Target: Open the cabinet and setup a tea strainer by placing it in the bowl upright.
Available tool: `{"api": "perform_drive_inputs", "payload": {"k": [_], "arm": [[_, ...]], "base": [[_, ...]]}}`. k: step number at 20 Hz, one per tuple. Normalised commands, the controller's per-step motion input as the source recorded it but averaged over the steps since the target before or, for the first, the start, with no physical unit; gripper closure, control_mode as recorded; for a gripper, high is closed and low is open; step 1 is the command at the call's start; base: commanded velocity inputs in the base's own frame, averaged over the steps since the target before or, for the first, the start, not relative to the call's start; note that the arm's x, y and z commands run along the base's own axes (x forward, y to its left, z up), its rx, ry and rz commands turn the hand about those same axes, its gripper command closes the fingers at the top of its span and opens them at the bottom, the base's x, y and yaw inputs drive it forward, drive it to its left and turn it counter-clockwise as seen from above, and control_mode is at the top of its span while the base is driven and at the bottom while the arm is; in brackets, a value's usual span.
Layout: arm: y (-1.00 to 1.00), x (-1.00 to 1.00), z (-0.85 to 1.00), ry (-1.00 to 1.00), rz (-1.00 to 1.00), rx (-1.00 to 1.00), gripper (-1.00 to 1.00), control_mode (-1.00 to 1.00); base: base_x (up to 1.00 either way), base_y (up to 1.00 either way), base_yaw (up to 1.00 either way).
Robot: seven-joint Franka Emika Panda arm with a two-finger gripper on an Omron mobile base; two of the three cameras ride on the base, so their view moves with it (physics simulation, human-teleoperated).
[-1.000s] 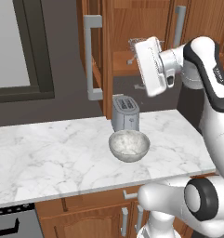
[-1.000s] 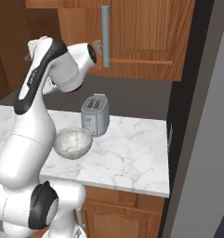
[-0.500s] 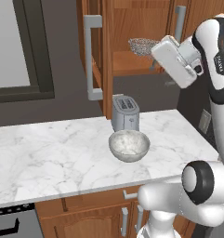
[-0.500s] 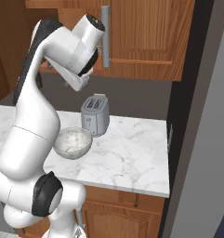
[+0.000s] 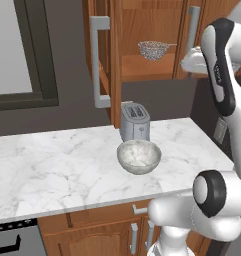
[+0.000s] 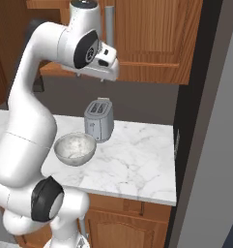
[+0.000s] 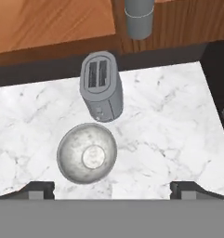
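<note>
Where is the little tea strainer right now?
In the left base view, the tea strainer sits on the shelf inside the open cabinet, high above the toaster and the bowl.

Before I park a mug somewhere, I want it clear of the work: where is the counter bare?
The marble counter is bare left of the bowl, out to its left end. A smaller bare patch lies right of the bowl and toaster, toward the dark wall. Crowded: bowl and toaster stand close together mid-counter. On the cabinet shelf, the strainer sits.
</note>
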Motion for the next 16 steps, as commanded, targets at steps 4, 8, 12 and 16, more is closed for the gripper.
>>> {"api": "perform_drive_inputs", "payload": {"k": [4, 8, 12, 16], "arm": [[-0.28, 0.00, -0.05, -0.50, 0.00, -0.50, -1.00, -1.00], [0.00, 0.09, 0.51, -0.32, 0.00, -0.27, -1.00, -1.00], [-0.01, 0.13, 0.81, -0.22, -0.08, 0.06, -1.00, -1.00], [-0.02, 0.01, 0.49, -0.01, -0.16, 0.46, -1.00, -1.00]], "base": [[0.00, 0.00, 0.00], [0.00, 0.00, 0.00], [0.00, 0.00, 0.00], [0.00, 0.00, 0.00]]}}
